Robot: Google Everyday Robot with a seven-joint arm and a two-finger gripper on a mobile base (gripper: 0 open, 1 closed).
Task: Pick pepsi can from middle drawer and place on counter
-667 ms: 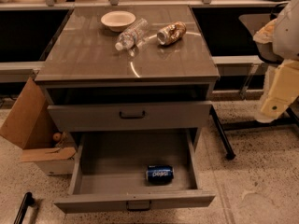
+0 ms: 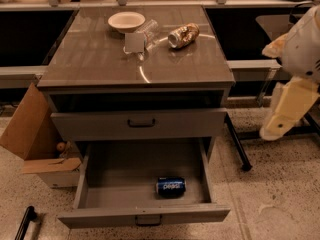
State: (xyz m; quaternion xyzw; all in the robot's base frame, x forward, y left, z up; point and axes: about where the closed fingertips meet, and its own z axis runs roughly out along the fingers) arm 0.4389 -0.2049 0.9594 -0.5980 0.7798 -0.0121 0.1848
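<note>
The pepsi can (image 2: 170, 186) is blue and lies on its side on the floor of the open middle drawer (image 2: 125, 169), near its front and right of centre. The drawer's small dark handle (image 2: 148, 220) is at the bottom of the view. Above is the glossy grey-brown counter (image 2: 100, 59) with a faint curved ring mark. My gripper shows. Only it and the white and cream arm links (image 2: 292, 84) are in view at the right edge, well away from the can and the drawer.
On the counter stand a white bowl (image 2: 126, 21), a clear plastic bottle (image 2: 141, 36) lying down and a gold-brown can (image 2: 183, 35) on its side. A shut drawer front (image 2: 140, 124) sits above the open drawer. A cardboard box (image 2: 35, 134) is on the floor at the left.
</note>
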